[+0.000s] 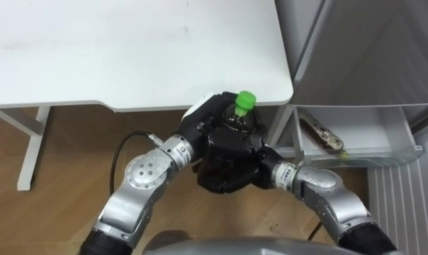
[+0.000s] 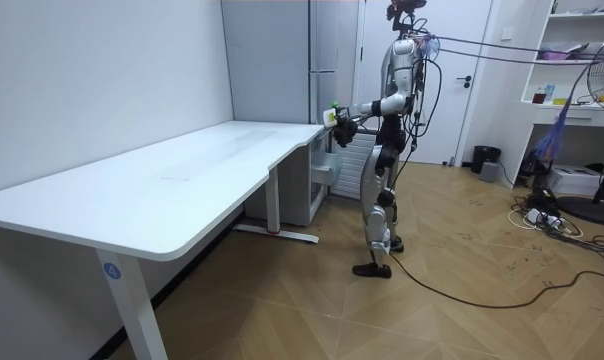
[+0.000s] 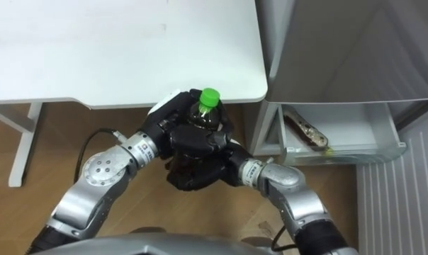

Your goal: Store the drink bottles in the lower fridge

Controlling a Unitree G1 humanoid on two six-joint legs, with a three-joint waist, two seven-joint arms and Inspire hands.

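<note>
The left hand (image 1: 205,129) and right hand (image 1: 232,168) both grasp the green-capped bottle (image 1: 241,112). It is held upright off the bench (image 1: 129,57) corner, near the open fridge drawer (image 1: 384,145).

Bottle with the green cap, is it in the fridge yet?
Not yet. Done: the fridge drawer stands open. In hand: the left robot hand and the right robot hand both clasp the bottle by the corner of the table, beside the drawer. Left: lowering it into the drawer and letting go.
</note>
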